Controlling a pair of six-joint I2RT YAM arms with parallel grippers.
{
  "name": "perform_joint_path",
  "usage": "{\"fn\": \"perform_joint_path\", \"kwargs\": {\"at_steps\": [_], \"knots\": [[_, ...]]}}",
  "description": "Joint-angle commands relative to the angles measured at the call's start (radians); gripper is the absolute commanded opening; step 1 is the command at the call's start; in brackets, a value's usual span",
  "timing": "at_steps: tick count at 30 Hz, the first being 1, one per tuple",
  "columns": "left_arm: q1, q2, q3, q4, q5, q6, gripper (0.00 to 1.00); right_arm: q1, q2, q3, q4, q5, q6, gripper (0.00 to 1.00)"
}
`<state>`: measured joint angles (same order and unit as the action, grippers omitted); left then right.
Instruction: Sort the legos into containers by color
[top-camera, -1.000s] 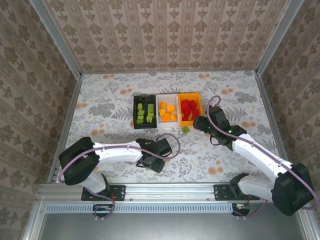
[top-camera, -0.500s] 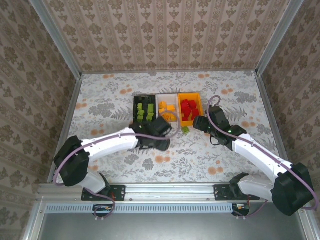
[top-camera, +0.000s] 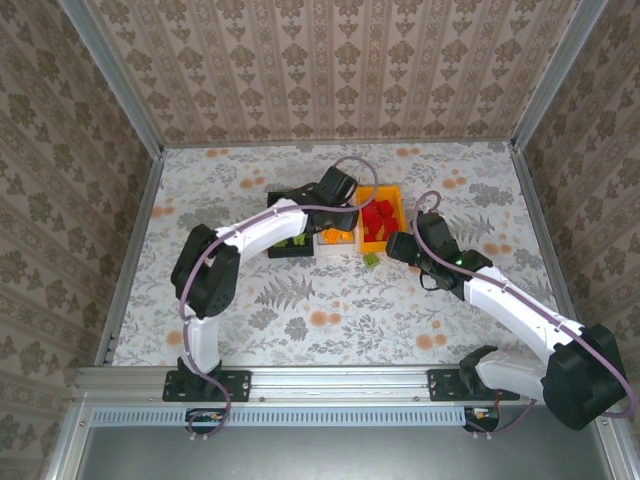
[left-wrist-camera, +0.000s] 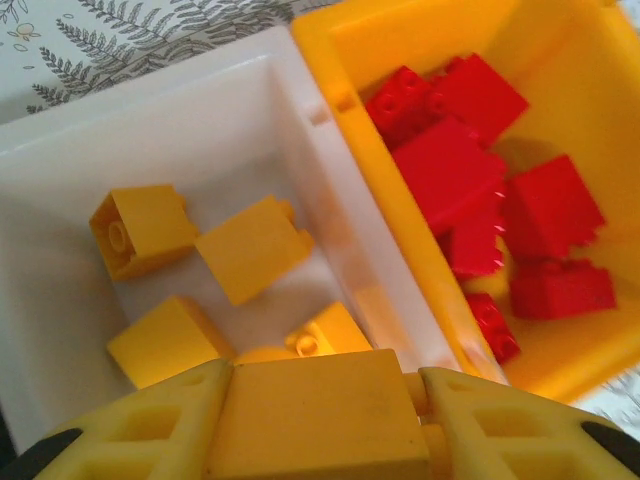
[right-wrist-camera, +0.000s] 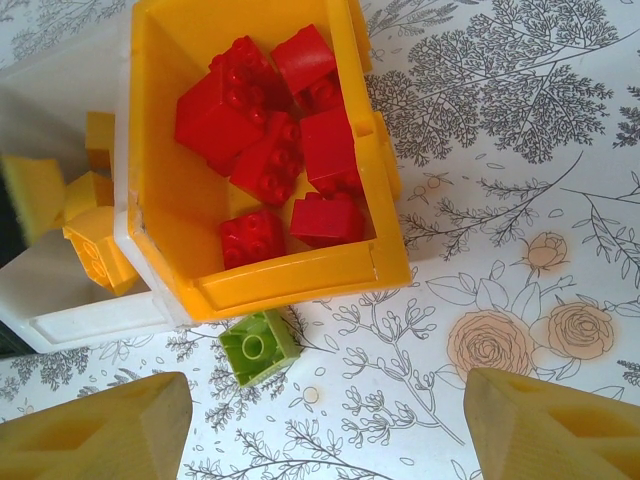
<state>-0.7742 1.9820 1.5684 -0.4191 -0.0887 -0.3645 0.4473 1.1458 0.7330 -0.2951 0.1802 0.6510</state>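
- Below the left hand (left-wrist-camera: 320, 432) I now have the white bin (left-wrist-camera: 150, 95). A second ago this hand sat low over the near worktop (right-wrist-camera: 520, 150), and it has since swung across to the bins.
- The left hand is pinching an orange brick (left-wrist-camera: 318, 405) between its fingers, straight above the near end of the white bin, where loose orange bricks (left-wrist-camera: 250, 245) already lie.
- I judge the carry finished: the colour matches, and only the release is left for this brick.
- The right hand (right-wrist-camera: 325, 430) is spread and has not moved. One green brick (right-wrist-camera: 255, 347) lies on the worktop just ahead of it, between the lines of its fingers and just outside the near wall of the yellow bin (right-wrist-camera: 290, 285).
- Red bricks (right-wrist-camera: 250, 110) fill the yellow bin ahead of the right hand.
- The green brick belongs in the black bin (top-camera: 272, 222), beyond the white one. I would wait for the left arm to clear before carrying it over.
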Motion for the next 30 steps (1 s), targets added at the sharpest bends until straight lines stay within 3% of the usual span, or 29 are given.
{"fn": "perform_joint_path", "kwargs": {"at_steps": [1, 7, 10, 17, 30], "knots": [[0.021, 0.046, 0.080, -0.021, -0.016, 0.026, 0.40, -0.005, 0.006, -0.011, -0.002, 0.010, -0.017, 0.73], [0.028, 0.101, 0.154, -0.055, -0.026, 0.035, 0.57, -0.005, 0.029, -0.010, 0.015, -0.024, -0.033, 0.74], [0.029, 0.084, 0.152, -0.053, -0.014, 0.029, 0.77, -0.005, 0.035, -0.011, 0.025, -0.043, -0.037, 0.75], [0.007, -0.141, -0.008, 0.065, 0.055, -0.035, 0.99, 0.020, 0.093, -0.005, 0.073, -0.106, -0.062, 0.75], [-0.152, -0.640, -0.558, 0.193, -0.034, -0.133, 1.00, 0.129, 0.408, 0.098, 0.177, -0.099, -0.161, 0.73]]}}
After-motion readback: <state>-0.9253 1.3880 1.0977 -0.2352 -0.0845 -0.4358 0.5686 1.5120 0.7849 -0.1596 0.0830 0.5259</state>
